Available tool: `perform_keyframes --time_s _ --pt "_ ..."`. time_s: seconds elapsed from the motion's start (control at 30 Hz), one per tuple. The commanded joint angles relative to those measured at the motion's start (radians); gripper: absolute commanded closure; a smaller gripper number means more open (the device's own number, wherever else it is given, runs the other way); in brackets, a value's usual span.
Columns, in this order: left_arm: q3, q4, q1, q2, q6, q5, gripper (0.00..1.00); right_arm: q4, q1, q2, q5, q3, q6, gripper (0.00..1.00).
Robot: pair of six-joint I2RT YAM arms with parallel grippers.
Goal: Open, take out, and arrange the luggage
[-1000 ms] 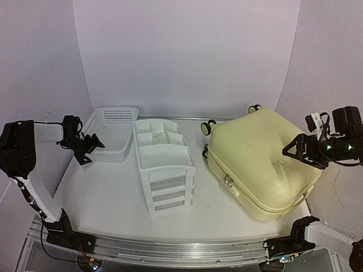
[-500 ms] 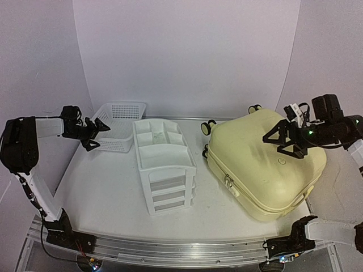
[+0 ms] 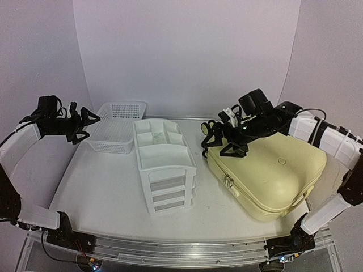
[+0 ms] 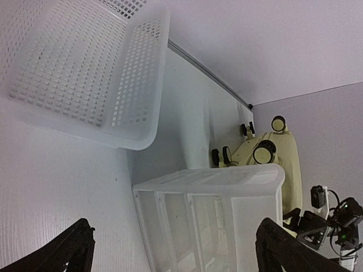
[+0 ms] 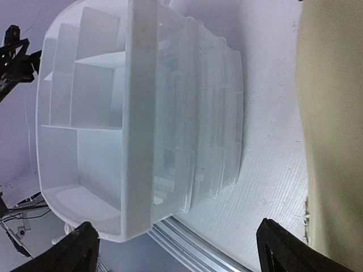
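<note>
1. Clearly, the task is already under way. The luggage (image 3: 266,175) lies flat and closed on the right half of the worktop (image 3: 102,192). The basket has been shifted toward the back wall, so I judge that the arranging has begun.
2. As for its look, the luggage is a large pale-yellow hard shell with rounded corners and a smooth, slightly domed top. Its seam (image 3: 249,195) runs along the near side and shows no gap. The lining and the contents are hidden.
3. Just beside it on the left stands a white drawer unit (image 3: 164,170), with an open divided tray on top and the drawers pushed in.
4. Further left, near the back wall, is a white mesh basket (image 3: 116,133). As far as I can see, nothing lies in it.
5. The right tool (image 3: 222,143) hangs over the far-left corner of the luggage with its jaws spread wide and holds nothing. I cannot tell if it touches the shell. The left tool (image 3: 85,127) is also spread wide and holds nothing; it is in the air just left of the basket, well apart from the luggage.
6. The small black wheels (image 4: 264,153) point toward the back wall, and a small metal zipper pull (image 3: 228,181) sits on the seam at the near-left corner.
</note>
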Motion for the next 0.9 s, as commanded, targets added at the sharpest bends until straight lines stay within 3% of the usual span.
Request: perform_keyframes --time_s 0.0,0.17,0.33,0.57,0.7,0.8,0.87 --pt "-0.021 -0.157 0.003 -0.111 0.077 0.081 0.01 0.166 0.046 0.091 -0.006 0.087 0.112 0.02" --pt "0.028 -0.205 -0.004 -0.218 0.068 0.196 0.01 0.318 0.086 0.169 -0.026 0.095 0.203 0.08" --pt "0.044 -0.219 -0.072 -0.274 0.042 0.21 0.01 0.445 0.158 0.24 0.015 0.086 0.303 0.12" --pt "-0.001 -0.226 -0.247 -0.272 0.004 0.101 0.01 0.675 0.231 0.337 0.102 0.046 0.467 0.17" --pt "-0.017 -0.247 -0.271 -0.301 -0.002 0.048 0.0 0.697 0.295 0.426 0.12 0.122 0.484 0.19" --pt "0.021 -0.347 -0.271 -0.331 0.025 -0.067 0.01 0.703 0.334 0.506 0.135 0.198 0.498 0.2" --pt "0.072 -0.456 -0.271 -0.35 0.038 -0.245 0.01 0.705 0.358 0.543 0.165 0.234 0.504 0.2"
